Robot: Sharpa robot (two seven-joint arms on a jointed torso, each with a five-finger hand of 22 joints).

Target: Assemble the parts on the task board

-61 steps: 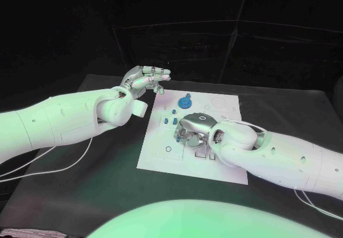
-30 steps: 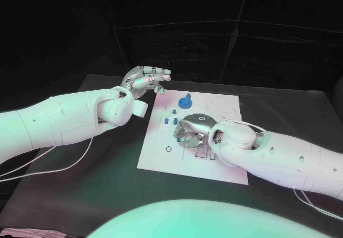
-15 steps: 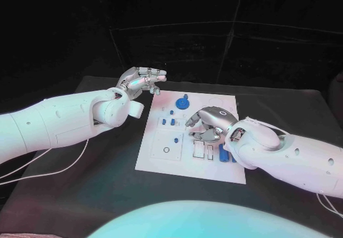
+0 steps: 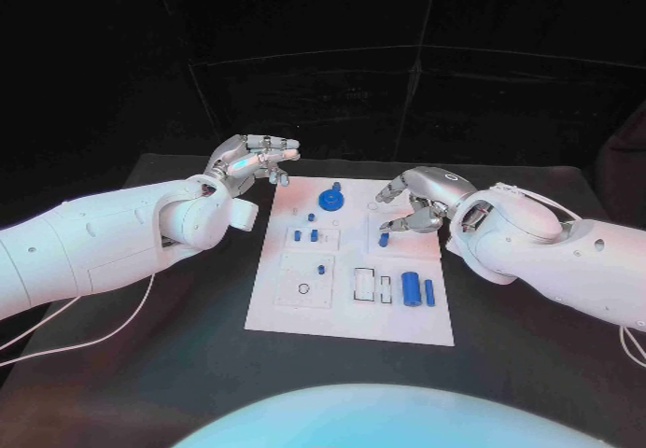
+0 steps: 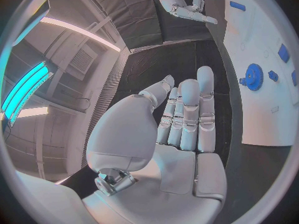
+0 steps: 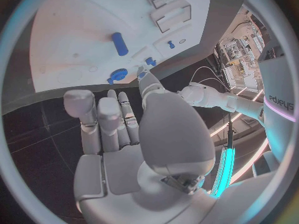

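Currently between placements: right hand (image 4: 411,207) hovered over the task board (image 4: 344,322) at its 1 o'clock, fingers curled, holding nothing I could see. Left hand (image 4: 250,161) idled released beyond 11 o'clock. Blue parts (image 4: 412,289) sat at 4 o'clock. Next, I judged, a precise pinch on a loose part.

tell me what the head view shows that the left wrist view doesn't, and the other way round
Head view alone: the whole task board, with the two blue cylinders lying near its right edge, the recessed slots beside them, and the right arm reaching in over the board's far right part.

Left wrist view alone: the inside of the left hand, palm bare and fingers straight, holding nothing.

Both: the blue gear, the right hand, and the board's far end.
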